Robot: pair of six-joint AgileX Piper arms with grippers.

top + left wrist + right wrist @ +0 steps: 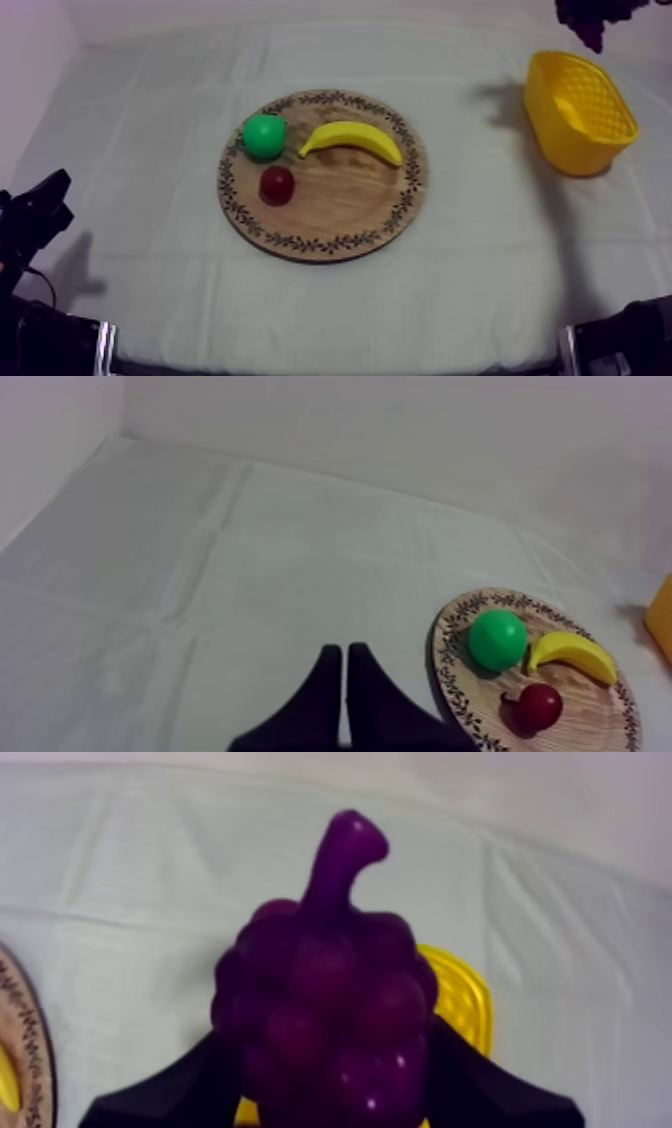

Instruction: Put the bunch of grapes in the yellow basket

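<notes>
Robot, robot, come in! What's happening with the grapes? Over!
Left gripper shut, resting. Right gripper shut on purple toy bunch of grapes, held high by yellow lattice basket. Nothing between them.

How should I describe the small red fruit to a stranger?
Find the round wooden board on the table. On its left part, beside the green fruit, lies the small red fruit. It alone is dark red and the smallest there.

desk [150, 250] under grey-white cloth; round wooden board [350, 205] mid-desk, yellow basket [560, 140] at far right, well apart.
</notes>
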